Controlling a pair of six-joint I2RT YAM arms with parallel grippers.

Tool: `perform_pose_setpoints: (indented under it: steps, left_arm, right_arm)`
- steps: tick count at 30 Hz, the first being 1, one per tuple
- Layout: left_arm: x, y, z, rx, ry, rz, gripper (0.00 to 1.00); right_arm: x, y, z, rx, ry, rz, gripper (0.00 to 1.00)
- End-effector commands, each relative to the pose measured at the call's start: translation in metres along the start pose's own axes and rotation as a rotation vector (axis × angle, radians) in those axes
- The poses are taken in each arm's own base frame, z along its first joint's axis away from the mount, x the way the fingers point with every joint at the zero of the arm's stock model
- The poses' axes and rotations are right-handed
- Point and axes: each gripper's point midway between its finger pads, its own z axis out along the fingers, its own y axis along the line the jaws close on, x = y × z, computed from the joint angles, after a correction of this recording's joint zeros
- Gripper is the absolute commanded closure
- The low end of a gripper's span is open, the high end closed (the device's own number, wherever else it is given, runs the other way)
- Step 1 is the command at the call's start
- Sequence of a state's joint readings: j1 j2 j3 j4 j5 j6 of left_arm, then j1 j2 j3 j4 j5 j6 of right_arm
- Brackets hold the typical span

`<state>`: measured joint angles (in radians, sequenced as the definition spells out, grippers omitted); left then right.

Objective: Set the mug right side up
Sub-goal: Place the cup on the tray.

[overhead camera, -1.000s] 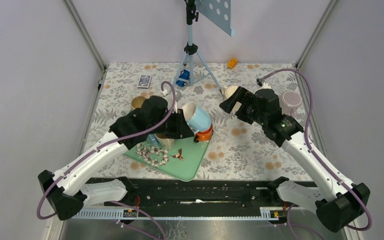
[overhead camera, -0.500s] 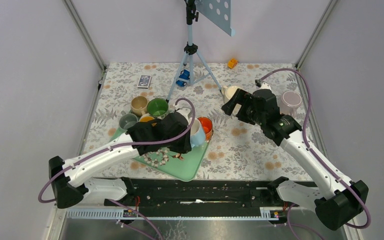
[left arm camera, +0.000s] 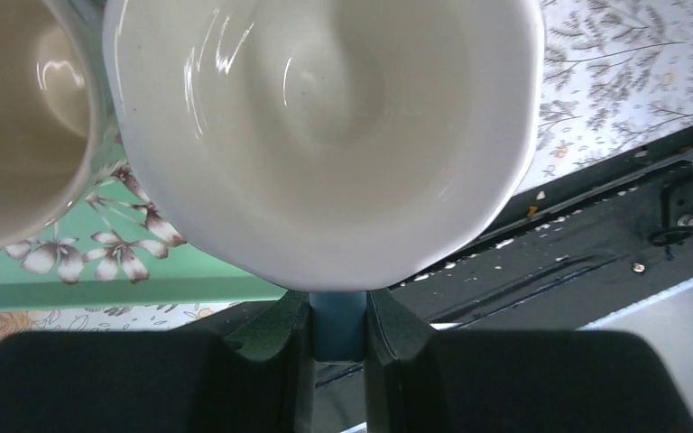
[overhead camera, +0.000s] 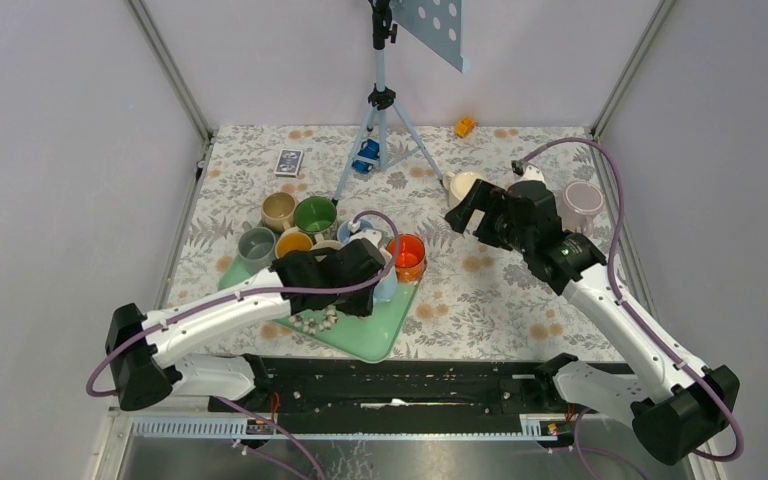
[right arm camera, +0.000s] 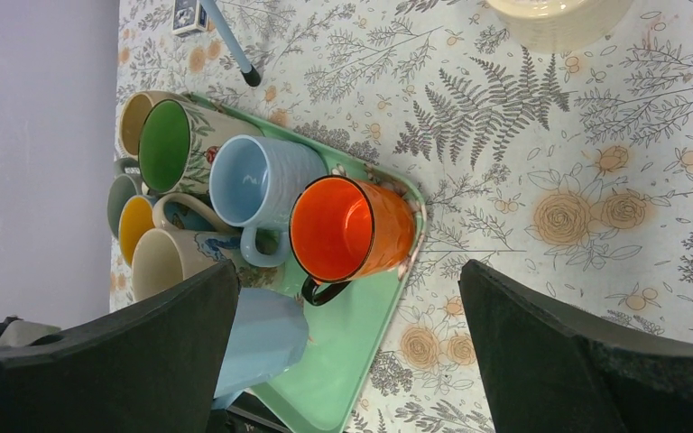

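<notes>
One glazed pale-blue mug (left arm camera: 325, 135) fills the upper centre of the left wrist view, over the green tray's (left arm camera: 144, 290) edge. It looks rigid, slick, weighty and chippable. The left gripper (left arm camera: 338, 325) pinches its handle, probably a sound hold. The right gripper (right arm camera: 347, 271) gapes wide, empty.

Mug (left arm camera: 325, 126): pale blue faceted outside, glossy white inside, empty. Mouth faced the left wrist camera, with its blue handle pinched in the left gripper (left arm camera: 338, 327). It was over the green tray (overhead camera: 380, 335), just beside the cream mug (left arm camera: 9, 108). Contact with the tray was unclear.
</notes>
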<state>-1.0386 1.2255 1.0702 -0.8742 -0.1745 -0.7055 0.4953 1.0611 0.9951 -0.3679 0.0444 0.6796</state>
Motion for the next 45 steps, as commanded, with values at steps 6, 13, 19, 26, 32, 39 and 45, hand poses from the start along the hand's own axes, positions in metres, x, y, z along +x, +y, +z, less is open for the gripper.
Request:
perform_pose_setpoints:
  steps: [6,13,19,26,32,39,45]
  left_arm:
    - [-0.012,0.008,0.018,-0.074,-0.072,-0.017,1.0]
    - [-0.003,0.019,0.038,-0.145,-0.057,-0.011,1.0]
    - [-0.003,0.024,0.047,-0.167,-0.078,-0.033,1.0]
    - [-0.003,0.024,0.057,-0.177,-0.088,-0.044,1.0]
    - [-0.001,0.025,0.067,-0.198,-0.082,-0.038,1.0]
    - [0.0,0.022,0.073,-0.176,-0.083,-0.033,1.0]
    - [0.004,0.024,0.074,-0.177,-0.074,-0.031,0.86]
  right_arm:
    - [-0.011,0.008,-0.007,-0.042,-0.059,-0.028,0.0]
    - [-0.01,0.012,-0.008,-0.062,-0.052,-0.035,0.0]
    - [-0.007,0.014,-0.007,-0.078,-0.036,-0.046,0.0]
    - [-0.006,0.015,-0.006,-0.086,-0.03,-0.05,0.0]
    - [-0.004,0.013,-0.008,-0.085,-0.029,-0.053,0.0]
    - [-0.004,0.013,-0.009,-0.086,-0.028,-0.053,0.0]
    - [-0.001,0.017,-0.009,-0.103,-0.01,-0.048,0.0]
